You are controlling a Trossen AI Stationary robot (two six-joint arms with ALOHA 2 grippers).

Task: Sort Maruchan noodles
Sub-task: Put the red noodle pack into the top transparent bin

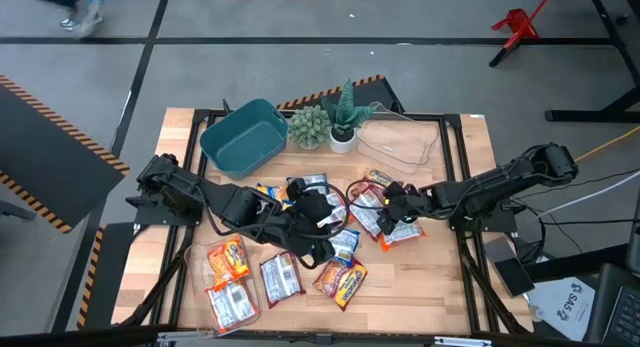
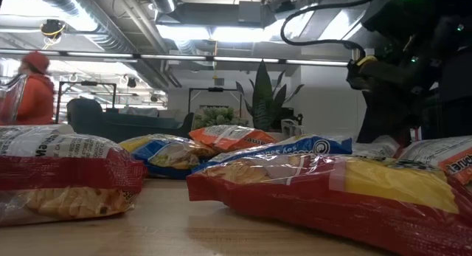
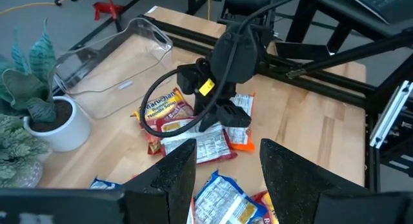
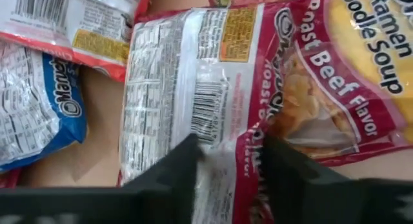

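Observation:
Several Maruchan noodle packets lie scattered on the wooden table (image 1: 430, 287), among them orange ones (image 1: 228, 259), a blue one (image 1: 345, 242) and red ones (image 1: 365, 202). My right gripper (image 4: 229, 175) reaches in from the table's right and is closing on a red-edged packet (image 4: 193, 88) that lies with its printed back up. That packet partly overlaps a Roast Beef packet (image 4: 335, 88). My left gripper (image 3: 226, 179) hangs open above the middle of the table, over a blue packet (image 3: 222, 201), with nothing between its fingers. My right gripper has the red-edged packet between its two open fingers at the end nearest the right arm, just below the barcode (image 4: 216, 150). The fingers slant down from the table's right side. The film creases between them, and the packet lies flat on the table and on neighbouring packets.
A teal bin (image 1: 245, 137) stands at the far left and a clear tub (image 1: 400, 142) at the far right, with two potted plants (image 1: 325, 127) between them. A person in red (image 2: 33, 86) shows in the room beyond the table.

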